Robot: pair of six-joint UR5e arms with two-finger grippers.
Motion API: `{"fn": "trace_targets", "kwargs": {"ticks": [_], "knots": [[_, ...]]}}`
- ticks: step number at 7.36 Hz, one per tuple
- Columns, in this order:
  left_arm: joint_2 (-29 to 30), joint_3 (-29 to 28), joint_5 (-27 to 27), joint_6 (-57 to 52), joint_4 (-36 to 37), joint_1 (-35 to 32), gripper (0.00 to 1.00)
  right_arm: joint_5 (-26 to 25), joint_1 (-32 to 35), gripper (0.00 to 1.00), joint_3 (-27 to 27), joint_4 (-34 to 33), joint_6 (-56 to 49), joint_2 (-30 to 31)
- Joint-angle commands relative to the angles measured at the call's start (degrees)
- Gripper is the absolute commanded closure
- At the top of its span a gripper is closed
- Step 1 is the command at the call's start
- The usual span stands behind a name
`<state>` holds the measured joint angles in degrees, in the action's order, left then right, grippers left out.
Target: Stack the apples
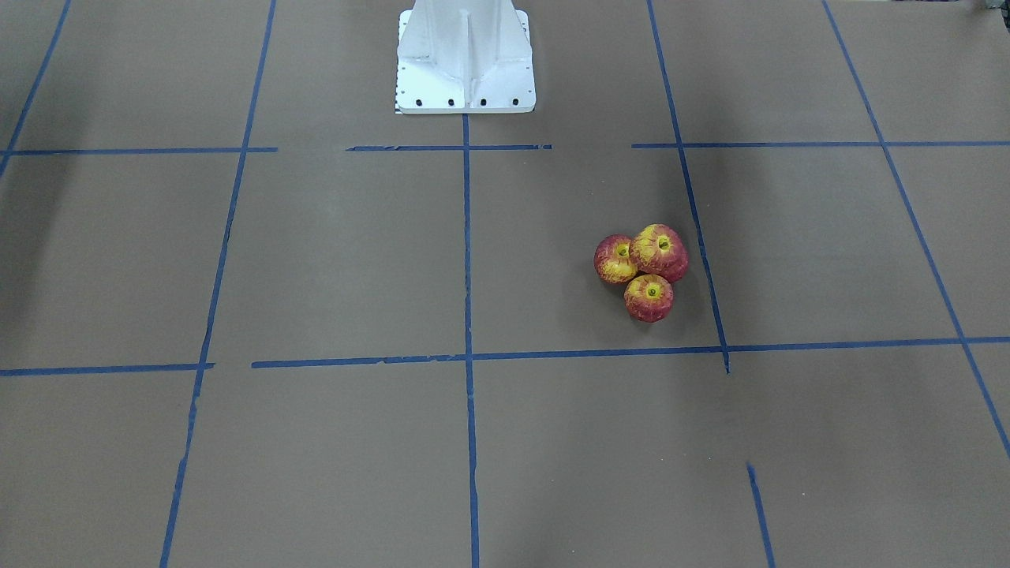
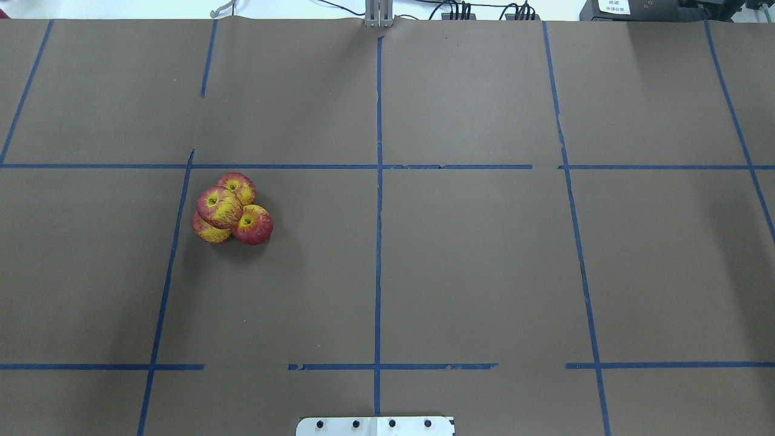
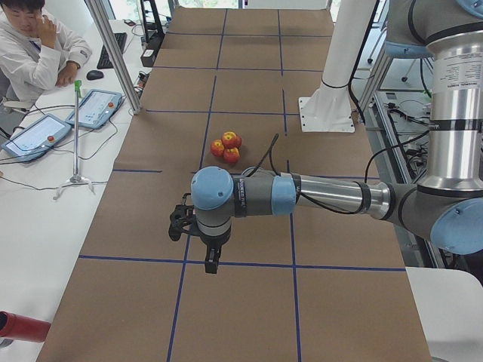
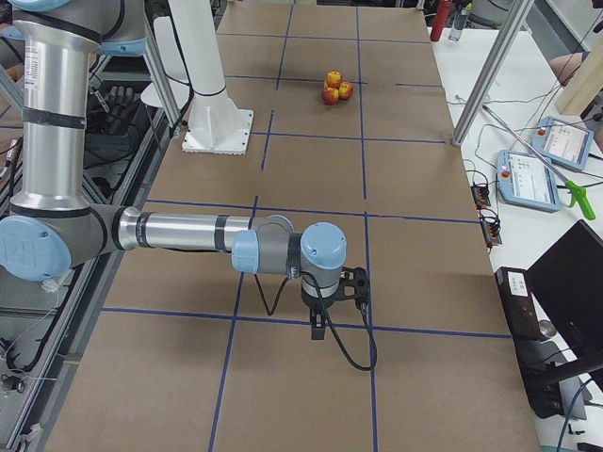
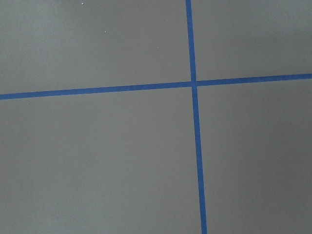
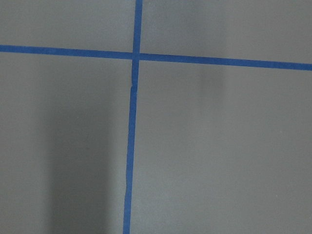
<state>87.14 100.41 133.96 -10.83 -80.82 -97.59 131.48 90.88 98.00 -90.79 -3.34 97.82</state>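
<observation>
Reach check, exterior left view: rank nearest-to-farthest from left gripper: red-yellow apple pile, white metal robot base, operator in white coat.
1. Red-yellow apple pile, mid-table, past left gripper.
2. White metal robot base, robot's side.
3. Operator in white coat, off-table.

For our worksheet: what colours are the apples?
The apples are red streaked with yellow; overhead exterior view best.

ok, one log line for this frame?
apples: pile of four, one on top of three | left gripper: off the pile, jaws unclear | right gripper: off the pile, jaws unclear | status: stack looks built
</observation>
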Motion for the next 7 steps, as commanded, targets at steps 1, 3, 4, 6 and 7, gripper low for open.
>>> {"fn": "trace_targets", "kwargs": {"ticks": [1,3,4,6,7], "knots": [[0.49,0.22,0.07,-0.15,0.14,0.03,0.0,0.0,0.0,0.0,0.0,0.0,0.0,0.0],[0.49,0.49,0.07,-0.42,0.05,0.03,0.0,0.0,0.0,0.0,0.0,0.0,0.0,0.0],[0.49,0.05,-0.02,-0.42,-0.04,0.03,0.0,0.0,0.0,0.0,0.0,0.0,0.0,0.0],[0.49,0.22,-0.1,-0.42,-0.04,0.03,0.0,0.0,0.0,0.0,0.0,0.0,0.0,0.0],[0.4,0.4,-0.1,-0.42,-0.04,0.03,0.0,0.0,0.0,0.0,0.0,0.0,0.0,0.0]]}}
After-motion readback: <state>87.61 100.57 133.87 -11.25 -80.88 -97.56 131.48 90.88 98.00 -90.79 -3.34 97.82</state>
